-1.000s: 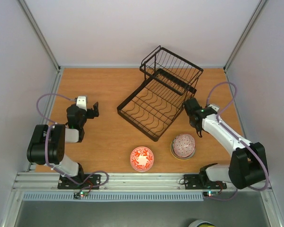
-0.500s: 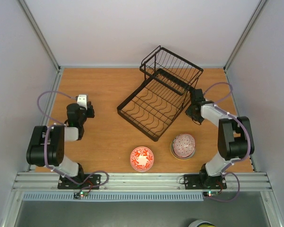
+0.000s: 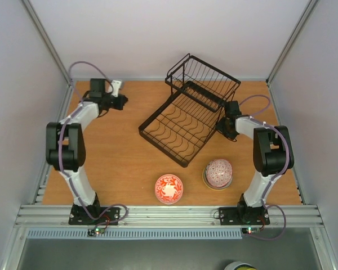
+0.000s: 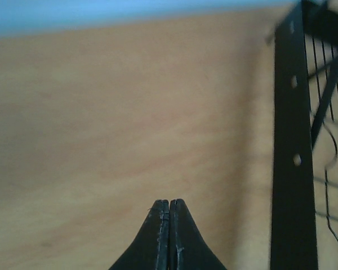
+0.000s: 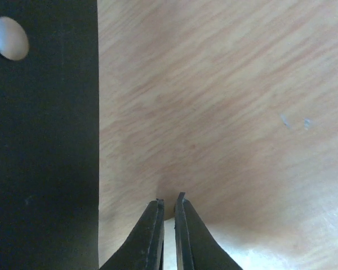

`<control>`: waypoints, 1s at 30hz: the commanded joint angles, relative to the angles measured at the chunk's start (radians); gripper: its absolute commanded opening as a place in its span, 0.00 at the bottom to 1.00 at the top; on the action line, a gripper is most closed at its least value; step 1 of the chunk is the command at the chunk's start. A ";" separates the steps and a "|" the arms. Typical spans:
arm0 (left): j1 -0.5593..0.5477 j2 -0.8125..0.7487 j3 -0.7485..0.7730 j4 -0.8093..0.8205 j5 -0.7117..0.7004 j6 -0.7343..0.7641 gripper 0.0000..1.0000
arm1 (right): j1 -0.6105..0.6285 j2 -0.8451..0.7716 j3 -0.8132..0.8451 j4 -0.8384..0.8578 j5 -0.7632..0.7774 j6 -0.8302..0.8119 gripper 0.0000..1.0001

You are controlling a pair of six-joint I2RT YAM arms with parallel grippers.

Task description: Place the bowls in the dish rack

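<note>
Left fingers (image 4: 169, 203) shut, empty. Right fingers (image 5: 161, 203) nearly shut, empty, beside right edge of dish rack (image 3: 183, 126), likely to square it. Bowls (image 3: 169, 188) unloaded, near counter (image 3: 118, 152) edge.

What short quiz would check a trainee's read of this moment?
1. True or false: a bowl sits in the rack.
2. Where is the red bowl? A) on the table, near its front edge; B) among the curved dividers; C) by the far wall.
3. Fill in: the left gripper is ___ (open or shut).

Key: 1 false; 2 A; 3 shut.
</note>
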 commanded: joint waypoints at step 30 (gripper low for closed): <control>-0.331 0.151 0.023 -0.576 0.104 0.184 0.00 | 0.077 0.411 0.762 -0.350 -0.173 -0.297 0.09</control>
